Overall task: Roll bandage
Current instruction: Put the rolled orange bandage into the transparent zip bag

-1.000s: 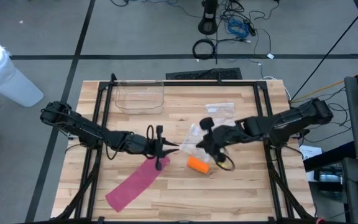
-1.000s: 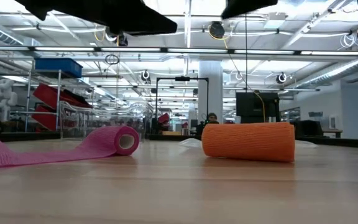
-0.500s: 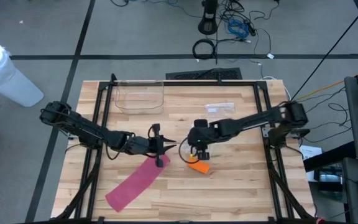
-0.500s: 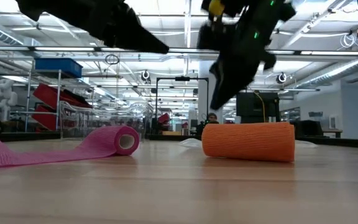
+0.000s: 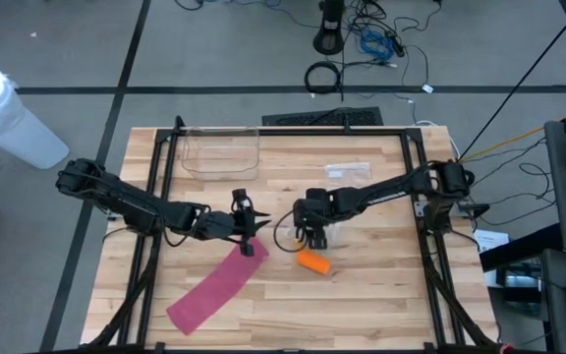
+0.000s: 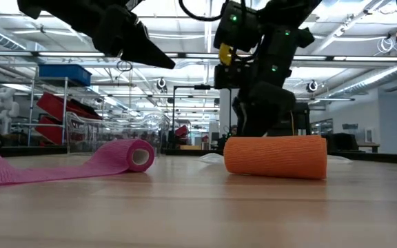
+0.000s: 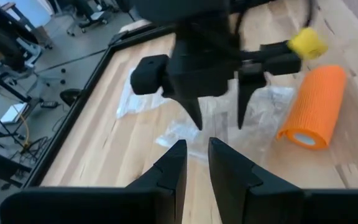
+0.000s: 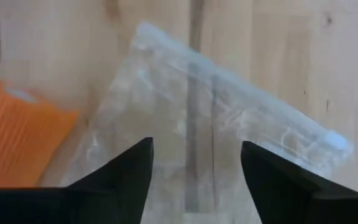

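A pink bandage lies on the table, its far end wound into a small roll (image 5: 249, 250) (image 6: 140, 155) and its loose strip (image 5: 204, 290) running flat toward the near left. My left gripper (image 5: 254, 224) (image 7: 196, 155) hovers above that roll, fingers a narrow gap apart with nothing between them. An orange bandage roll (image 5: 312, 261) (image 6: 276, 157) lies on its side to the right. My right gripper (image 5: 311, 239) (image 8: 194, 168) stands open, pointing down over a clear plastic bag (image 8: 216, 124) (image 7: 185, 134) just beyond the orange roll. Its fingertips are hidden behind the roll in the low view.
A clear plastic tub (image 5: 222, 152) stands at the far left of the table, and a second clear packet (image 5: 347, 172) lies at the far middle. Black frame rails (image 5: 155, 197) run along both sides. Bare wood shows at the near right.
My right gripper has swung toward the table's left and dropped from high above down to the clear bag beside the orange roll, turning to point more steeply down. My left gripper has tipped its fingers a little lower above the pink roll. Both bandages lie where they were.
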Available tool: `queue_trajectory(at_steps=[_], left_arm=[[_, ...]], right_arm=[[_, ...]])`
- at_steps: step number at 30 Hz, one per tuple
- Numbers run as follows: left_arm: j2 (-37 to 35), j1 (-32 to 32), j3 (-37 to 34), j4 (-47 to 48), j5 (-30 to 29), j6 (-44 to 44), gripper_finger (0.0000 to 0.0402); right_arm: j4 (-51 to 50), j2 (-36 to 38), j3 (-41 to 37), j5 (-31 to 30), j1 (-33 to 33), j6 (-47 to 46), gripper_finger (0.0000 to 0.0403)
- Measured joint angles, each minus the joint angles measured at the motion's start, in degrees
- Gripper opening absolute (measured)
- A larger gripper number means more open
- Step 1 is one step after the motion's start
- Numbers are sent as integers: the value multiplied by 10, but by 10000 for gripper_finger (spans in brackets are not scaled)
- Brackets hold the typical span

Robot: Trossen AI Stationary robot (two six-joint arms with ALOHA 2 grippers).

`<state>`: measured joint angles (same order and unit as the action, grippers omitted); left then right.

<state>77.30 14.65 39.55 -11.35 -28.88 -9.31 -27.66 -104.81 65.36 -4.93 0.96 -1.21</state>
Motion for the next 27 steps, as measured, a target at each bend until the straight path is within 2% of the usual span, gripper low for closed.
queue_trajectory(at_steps=[6,10,12,14,19,20,27], left_arm=[[0,0,0,2,0,15,72],[0,0,0,4,0,15,72],[0,0,0,5,0,15,72],[0,0,0,7,0,15,72],[0,0,0,15,0,15,72],[0,0,0,15,0,15,72],[0,0,0,19,8,15,72]], right_arm=[[-6,-37,1,31,-23,-10,251],[-5,-60,4,64,-30,3,241],[-4,-64,4,65,-29,5,218],[-4,-64,4,69,-28,11,179],[-14,-51,2,74,-26,44,33],[-16,-47,2,74,-26,55,17],[-36,26,-2,60,-4,133,2]])
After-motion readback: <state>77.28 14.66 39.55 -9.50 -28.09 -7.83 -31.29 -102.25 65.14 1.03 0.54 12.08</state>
